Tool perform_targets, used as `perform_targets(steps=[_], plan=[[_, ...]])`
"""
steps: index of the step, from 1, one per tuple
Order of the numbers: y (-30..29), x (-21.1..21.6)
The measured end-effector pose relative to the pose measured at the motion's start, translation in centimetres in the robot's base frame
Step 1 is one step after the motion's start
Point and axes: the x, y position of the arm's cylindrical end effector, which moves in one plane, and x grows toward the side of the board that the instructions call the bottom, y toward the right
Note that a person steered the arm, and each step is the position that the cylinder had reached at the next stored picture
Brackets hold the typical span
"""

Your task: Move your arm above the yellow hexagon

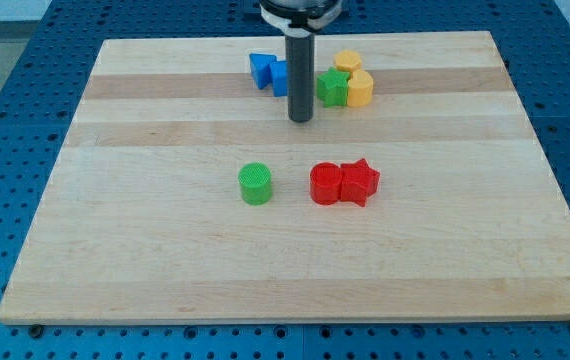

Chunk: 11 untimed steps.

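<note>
The yellow hexagon lies near the view's top, right of centre. A second yellow block, rounded, sits just below it and to its right. A green star touches that yellow block on its left. My tip rests on the board below and left of this cluster, left of the green star and well below-left of the yellow hexagon. The rod partly hides a blue cube; a blue triangle lies to its left.
A green cylinder stands in the middle of the wooden board. A red cylinder and a red star touch each other to its right. Blue perforated table surrounds the board.
</note>
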Motion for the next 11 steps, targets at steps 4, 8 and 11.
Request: perform_targets(steps=[4, 8, 11], plan=[[14.5, -1.7], [12.0, -17.2], [5.3, -13.3]])
